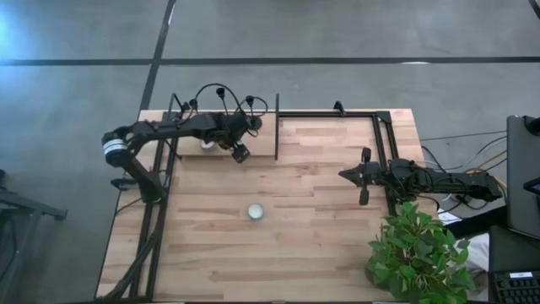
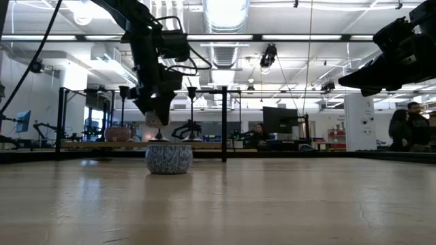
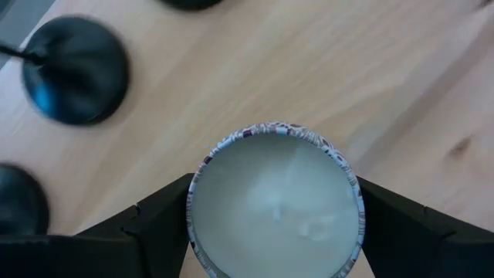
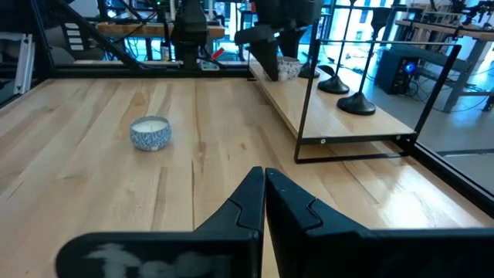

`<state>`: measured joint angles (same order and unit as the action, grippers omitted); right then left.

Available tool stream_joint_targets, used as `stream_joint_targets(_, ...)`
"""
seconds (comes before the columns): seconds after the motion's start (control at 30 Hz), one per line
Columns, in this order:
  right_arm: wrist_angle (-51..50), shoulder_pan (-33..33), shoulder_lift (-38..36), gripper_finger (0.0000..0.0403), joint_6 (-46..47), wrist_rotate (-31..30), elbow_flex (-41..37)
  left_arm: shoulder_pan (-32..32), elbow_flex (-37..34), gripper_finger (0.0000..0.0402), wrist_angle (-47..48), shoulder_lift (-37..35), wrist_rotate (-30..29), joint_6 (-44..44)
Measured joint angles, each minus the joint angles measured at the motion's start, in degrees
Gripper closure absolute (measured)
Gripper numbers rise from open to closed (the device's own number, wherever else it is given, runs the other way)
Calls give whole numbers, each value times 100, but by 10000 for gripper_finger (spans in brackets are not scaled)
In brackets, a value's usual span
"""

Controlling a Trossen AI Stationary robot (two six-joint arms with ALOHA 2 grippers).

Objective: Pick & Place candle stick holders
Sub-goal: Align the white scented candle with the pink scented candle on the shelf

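We see the left gripper [image 3: 274, 232] at the far left part of the table [image 1: 321, 245], over a raised wooden shelf [image 4: 340, 116] that runs along the far edge. Its jaws stand apart on either side of a small round patterned candle tin [image 3: 274, 205], one finger [image 3: 154, 220] close against each side of the rim; whether they press it we cannot tell from the wrist view. In the low view the tin hangs under the gripper, above the shelf.

The candle stick holders [image 3: 76, 71] stand on the same shelf just beside that tin: one round black base with its thin stem shows fully in the left wrist view, and two more black bases show only in part at the picture's edges. In the right wrist view, three black bases sit on the shelf near its right end.

A second patterned candle tin [image 1: 256, 212] rests on the table near its middle, well apart from both arms.

The right gripper [image 4: 264, 193] waits above the right side of the table, jaws together, holding nothing.
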<state>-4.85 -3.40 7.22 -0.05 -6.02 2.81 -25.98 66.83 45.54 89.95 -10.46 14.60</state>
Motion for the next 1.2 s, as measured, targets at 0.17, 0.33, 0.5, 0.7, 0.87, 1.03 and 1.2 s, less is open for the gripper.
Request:
stream_joint_targets(0.17,-2,0,0,394,0,0,0,-208,-2,96,126,0,-5,25)
stream_joint_targets(0.33,-2,0,0,394,0,-2,0,-266,-2,96,121,0,-21,-448)
stream_joint_targets(0.5,-2,0,0,394,0,0,0,-405,-50,96,127,0,-117,-537)
stream_joint_targets(0.7,-1,0,0,394,0,-1,0,-607,-50,96,110,0,-118,-624)
stream_joint_targets(0.87,-2,0,0,394,0,0,0,-707,-50,96,-13,0,-124,-844)
stream_joint_targets(1.03,-2,0,0,394,0,-1,0,-755,-51,96,-112,0,23,-915)
stream_joint_targets(1.2,-2,0,0,394,0,-2,0,-771,-55,96,-118,19,55,-1189)
